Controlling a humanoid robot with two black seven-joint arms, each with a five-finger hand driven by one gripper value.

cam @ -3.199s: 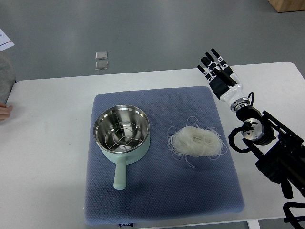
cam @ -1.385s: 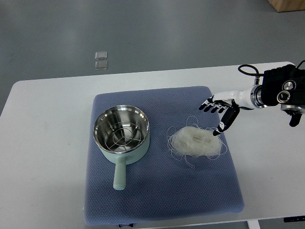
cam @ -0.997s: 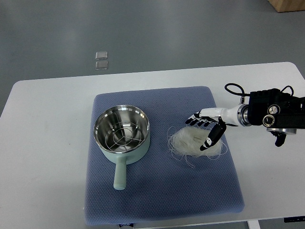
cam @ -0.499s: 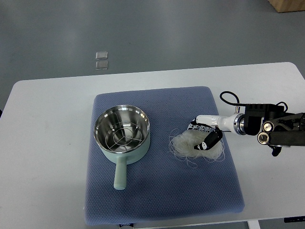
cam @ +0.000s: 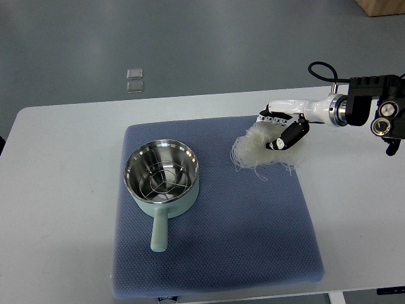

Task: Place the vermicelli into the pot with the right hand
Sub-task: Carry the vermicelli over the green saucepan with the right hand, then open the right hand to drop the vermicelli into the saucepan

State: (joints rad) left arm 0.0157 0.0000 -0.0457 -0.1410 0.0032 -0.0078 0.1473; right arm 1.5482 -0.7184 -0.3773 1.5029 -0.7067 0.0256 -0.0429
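A pale green pot (cam: 162, 180) with a steel inside and a wire rack stands on the left part of the blue mat (cam: 215, 253), its handle pointing toward the near edge. My right hand (cam: 278, 132) comes in from the right and is shut on a white nest of vermicelli (cam: 256, 149), which hangs lifted above the mat's far right part, loose strands trailing down. The vermicelli is to the right of the pot and apart from it. No left arm shows.
The mat lies on a white table (cam: 57, 190). Two small clear squares (cam: 134, 80) lie on the grey floor beyond the table's far edge. A brown box corner (cam: 383, 6) shows at the top right.
My right hand closed on the vermicelli on the mat, then rose with it toward the far side. The pot has not moved.
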